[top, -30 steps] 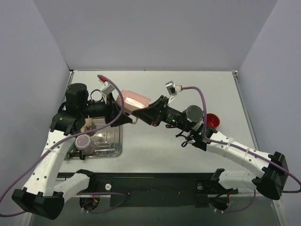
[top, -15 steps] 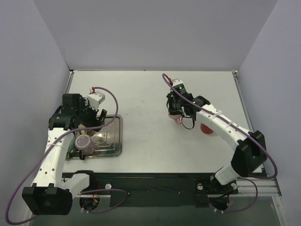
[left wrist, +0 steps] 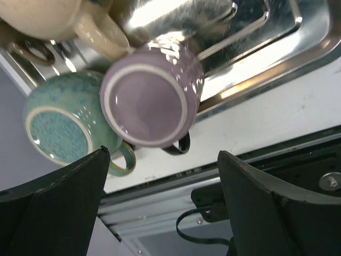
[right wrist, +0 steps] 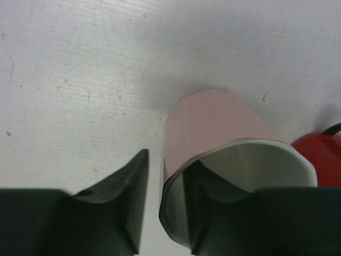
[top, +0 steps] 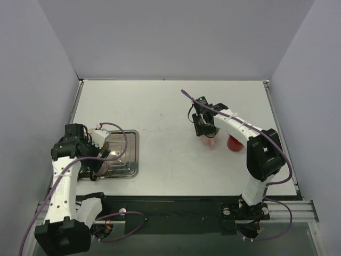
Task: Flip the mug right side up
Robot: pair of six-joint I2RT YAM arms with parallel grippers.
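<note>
A pink mug (right wrist: 213,122) stands on the table with its mouth up, beside a red object; it shows in the top view (top: 209,141) right of centre. My right gripper (right wrist: 169,160) straddles its rim, one finger inside and one outside, with a gap between the outer finger (right wrist: 120,186) and the wall. In the top view the right gripper (top: 203,128) is directly over the mug. My left gripper (left wrist: 165,202) is open and empty above a purple mug (left wrist: 146,101) lying base up in the metal tray (left wrist: 277,32).
A teal mug (left wrist: 64,128) and a cream mug (left wrist: 58,18) sit base up next to the purple one. The tray (top: 130,160) is at the table's left front. A red object (top: 235,143) stands just right of the pink mug.
My right arm carried the pink mug from near the tray to the table's right side, where it now stands. My left arm drew back over the tray's near left.
</note>
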